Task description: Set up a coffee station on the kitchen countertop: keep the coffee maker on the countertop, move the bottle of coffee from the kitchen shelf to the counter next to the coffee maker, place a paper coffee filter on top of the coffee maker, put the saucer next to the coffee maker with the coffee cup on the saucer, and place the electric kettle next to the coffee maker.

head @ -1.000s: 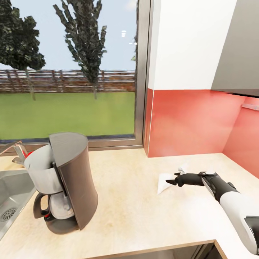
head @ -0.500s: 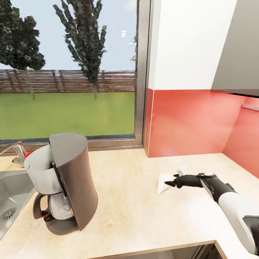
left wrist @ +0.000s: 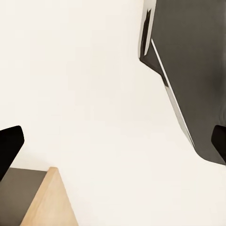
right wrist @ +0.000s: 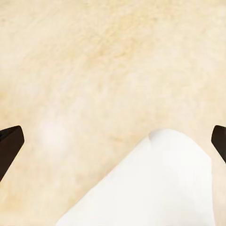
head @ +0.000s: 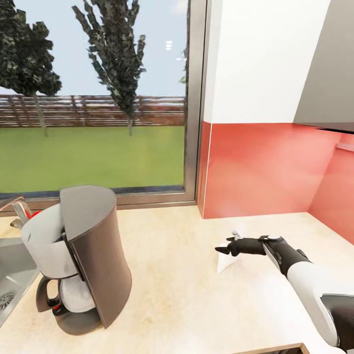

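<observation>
The black coffee maker [head: 81, 260], with its pale basket and carafe, stands on the light countertop [head: 172, 290] at the left, beside the sink. A thin white paper coffee filter [head: 229, 262] lies flat on the counter to the right. My right gripper [head: 224, 249] hovers just over the filter's far edge, open, nothing between its fingers. The right wrist view looks down on the filter [right wrist: 155, 193], with the right gripper [right wrist: 113, 146] spread wide over the counter. My left gripper [left wrist: 113, 146] is open and faces a white wall. The bottle of coffee, saucer, coffee cup and electric kettle are out of view.
A grey sink [head: 11, 275] with a tap [head: 18, 209] lies left of the coffee maker. A large window and a red backsplash [head: 265, 172] back the counter. A grey hood [head: 327, 73] hangs at the upper right. The counter's front edge runs along the bottom.
The head camera has shifted, spreading the scene slightly outward and down. My right gripper has reached further left, still over the filter.
</observation>
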Motion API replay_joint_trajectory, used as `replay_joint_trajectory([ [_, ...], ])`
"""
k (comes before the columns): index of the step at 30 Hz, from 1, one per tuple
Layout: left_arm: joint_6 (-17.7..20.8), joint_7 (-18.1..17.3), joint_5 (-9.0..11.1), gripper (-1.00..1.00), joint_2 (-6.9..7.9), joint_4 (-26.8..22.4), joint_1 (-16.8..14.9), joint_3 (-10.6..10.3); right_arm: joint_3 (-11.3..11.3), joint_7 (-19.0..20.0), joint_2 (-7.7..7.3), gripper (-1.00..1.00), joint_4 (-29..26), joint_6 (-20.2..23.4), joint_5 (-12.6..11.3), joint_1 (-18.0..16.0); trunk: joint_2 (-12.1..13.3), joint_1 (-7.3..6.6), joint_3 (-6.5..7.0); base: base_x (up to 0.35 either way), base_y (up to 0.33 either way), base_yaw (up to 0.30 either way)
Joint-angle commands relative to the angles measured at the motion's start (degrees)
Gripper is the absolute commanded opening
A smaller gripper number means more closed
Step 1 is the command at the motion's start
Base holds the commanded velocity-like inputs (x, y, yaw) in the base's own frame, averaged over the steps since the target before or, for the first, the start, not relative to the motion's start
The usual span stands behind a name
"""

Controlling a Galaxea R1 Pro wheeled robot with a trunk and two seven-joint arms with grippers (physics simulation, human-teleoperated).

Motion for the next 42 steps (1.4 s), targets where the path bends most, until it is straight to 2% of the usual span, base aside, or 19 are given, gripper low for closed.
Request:
replay_joint_trajectory([
  [1, 0.16, 0.16, -0.61, 1.00, 0.00, -0.04, -0.02, 0.48, 0.19, 0.14, -0.03, 1.00, 0.08, 0.53, -0.18, -0.03, -0.12, 0.04, -0.11, 0.009, 0.000, 0.000],
  [11, 0.15, 0.16, -0.61, 1.00, 0.00, -0.04, 0.06, 0.48, 0.25, 0.08, -0.12, 1.00, 3.31, -1.86, -0.15, -0.03, -0.12, 0.04, -0.11, 0.001, 0.000, 0.000],
  [12, 0.15, 0.16, -0.61, 1.00, 0.00, -0.04, 0.06, 0.48, 0.25, 0.08, -0.12, 1.00, 5.68, -3.31, -0.14, -0.03, -0.12, 0.04, -0.11, 0.000, 0.000, 0.000],
  [35, -0.02, 0.16, -0.61, 1.00, 0.00, -0.04, 0.07, 0.48, 0.27, 0.08, -0.12, 1.00, 8.03, -3.90, 0.00, -0.03, -0.12, 0.04, -0.11, 0.000, 0.000, 0.000],
  [36, -0.02, 0.16, -0.61, 1.00, 0.00, -0.04, 0.07, 0.48, 0.27, 0.08, -0.12, -1.00, 8.05, -3.90, 0.00, -0.03, -0.12, 0.04, -0.11, 0.000, 0.000, 0.000],
  [42, -0.02, 0.16, -0.61, 1.00, 0.00, -0.04, 0.07, 0.48, 0.35, 0.08, -0.12, -1.00, 8.05, -3.90, 0.00, 0.01, -0.12, 0.04, -0.11, 0.000, 0.000, 0.000],
])
